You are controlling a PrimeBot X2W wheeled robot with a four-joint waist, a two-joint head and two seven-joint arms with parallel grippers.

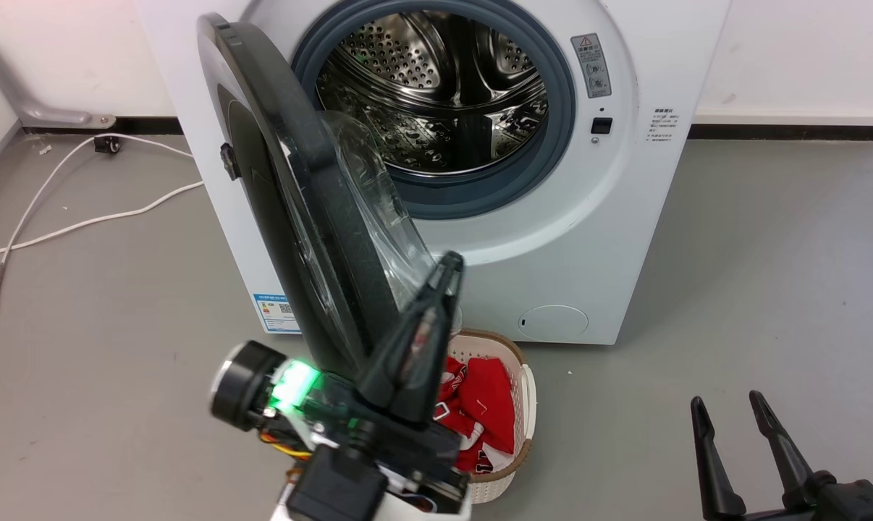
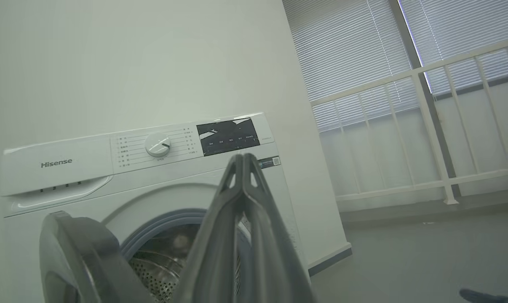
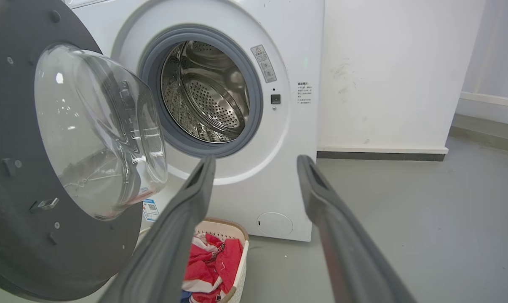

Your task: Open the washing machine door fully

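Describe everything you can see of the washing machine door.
The washing machine door is a round panel, glossy black outside, matte grey inside, with a clear bulging glass bowl in its centre and a metal fitting near its rim. Hinged on the head view's left, it stands swung out, partly open. The shut left gripper is by its inner side; contact unclear.

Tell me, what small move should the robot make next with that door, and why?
Probably sweep the washing machine door wider toward the robot's left with the left gripper, jaws shut: the door stands only about half open, and that gripper's tip is near its inner face, beside the glass bowl.
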